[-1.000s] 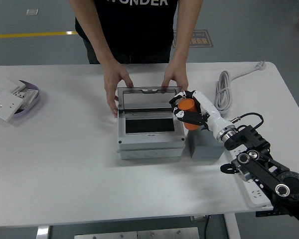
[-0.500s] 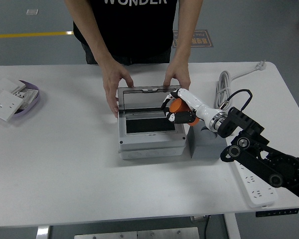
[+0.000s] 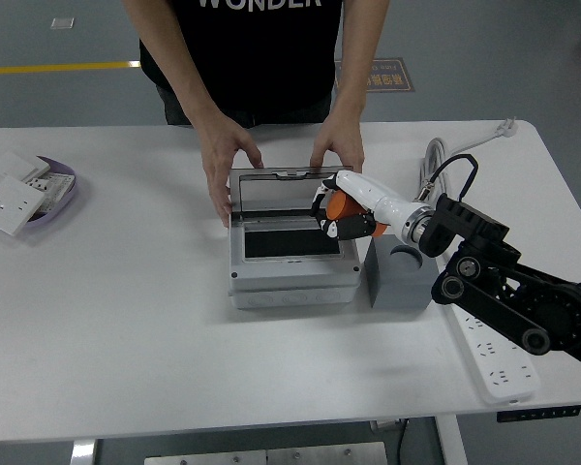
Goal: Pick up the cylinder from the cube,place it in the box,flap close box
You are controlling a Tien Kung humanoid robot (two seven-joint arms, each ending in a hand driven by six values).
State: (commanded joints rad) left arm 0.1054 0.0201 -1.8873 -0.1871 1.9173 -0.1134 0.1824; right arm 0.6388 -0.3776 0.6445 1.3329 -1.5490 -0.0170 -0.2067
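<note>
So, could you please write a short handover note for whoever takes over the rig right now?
Right hand: shut on the orange cylinder, held over the right rim of the open box.
Left hand: not in view.
Grey cube: right of the box, its top now bare.
Lid: stands open at the back; a person's hands rest on either side of it.
Done: cylinder lifted off the cube and brought to the box.
Left: lower the cylinder into the box opening, let go, then flap the lid shut.
</note>
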